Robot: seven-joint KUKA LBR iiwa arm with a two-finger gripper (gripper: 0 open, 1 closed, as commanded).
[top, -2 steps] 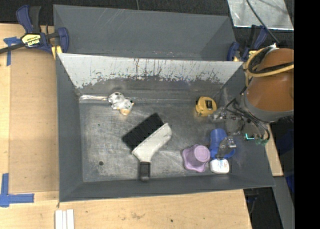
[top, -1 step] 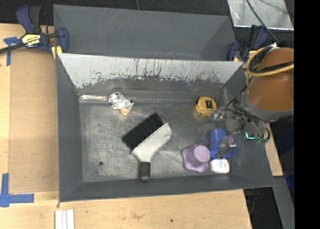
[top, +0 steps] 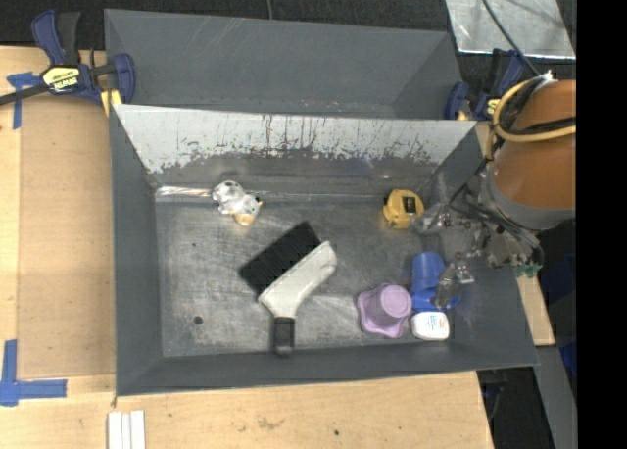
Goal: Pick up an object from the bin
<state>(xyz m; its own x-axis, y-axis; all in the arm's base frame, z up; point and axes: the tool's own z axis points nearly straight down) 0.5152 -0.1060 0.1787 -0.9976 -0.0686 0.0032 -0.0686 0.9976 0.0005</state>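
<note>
My gripper (top: 453, 266) hangs at the right side of the scratched grey bin (top: 137, 271), just beside a blue cup (top: 425, 274), its opening I can't make out.

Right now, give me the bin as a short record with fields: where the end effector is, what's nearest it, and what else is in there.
end effector: right side of bin, over the blue item's right edge
nearest: blue item, purple item, white cap
middle: brush, white handle, black bristles
back right: yellow item
back left: white toy
</note>
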